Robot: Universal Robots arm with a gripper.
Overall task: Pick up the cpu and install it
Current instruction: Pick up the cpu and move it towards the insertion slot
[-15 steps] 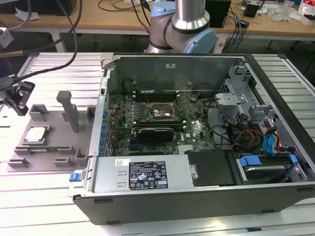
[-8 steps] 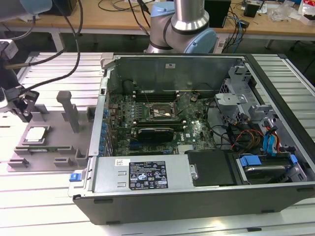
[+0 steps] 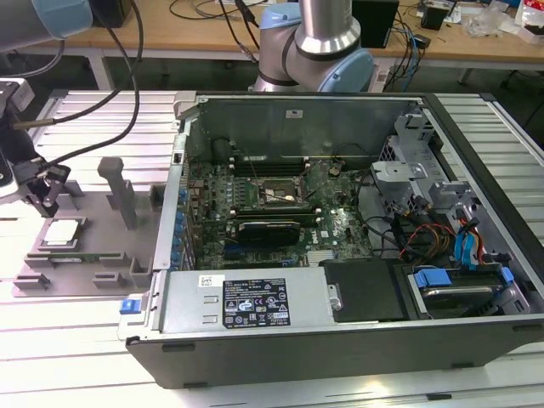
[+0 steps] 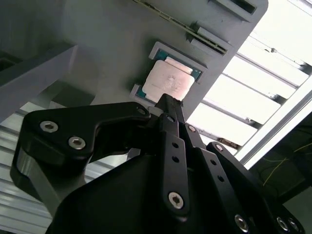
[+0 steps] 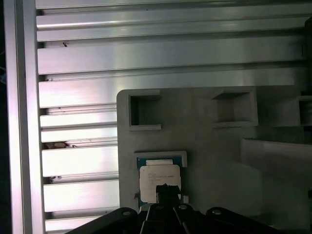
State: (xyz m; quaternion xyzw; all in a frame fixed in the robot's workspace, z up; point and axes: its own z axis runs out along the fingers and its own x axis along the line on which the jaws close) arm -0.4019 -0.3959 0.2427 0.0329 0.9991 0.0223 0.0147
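Grey fixture tray (image 4: 122, 44), cpu (image 4: 168, 82) seated just beneath end effector (image 4: 168, 99)

light: bright, even overhead in exterior view | glare: table (image 4: 234, 85) slats blown white in second wrist view, cpu (image 4: 168, 80) top washed pale | shadow: claw (image 4: 168, 99) dark, underlit; fixture tray (image 5: 204, 141) dull grey in first wrist view

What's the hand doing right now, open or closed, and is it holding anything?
Hand: closed, holding nothing; its tip is close to the cpu, which lies in the tray.
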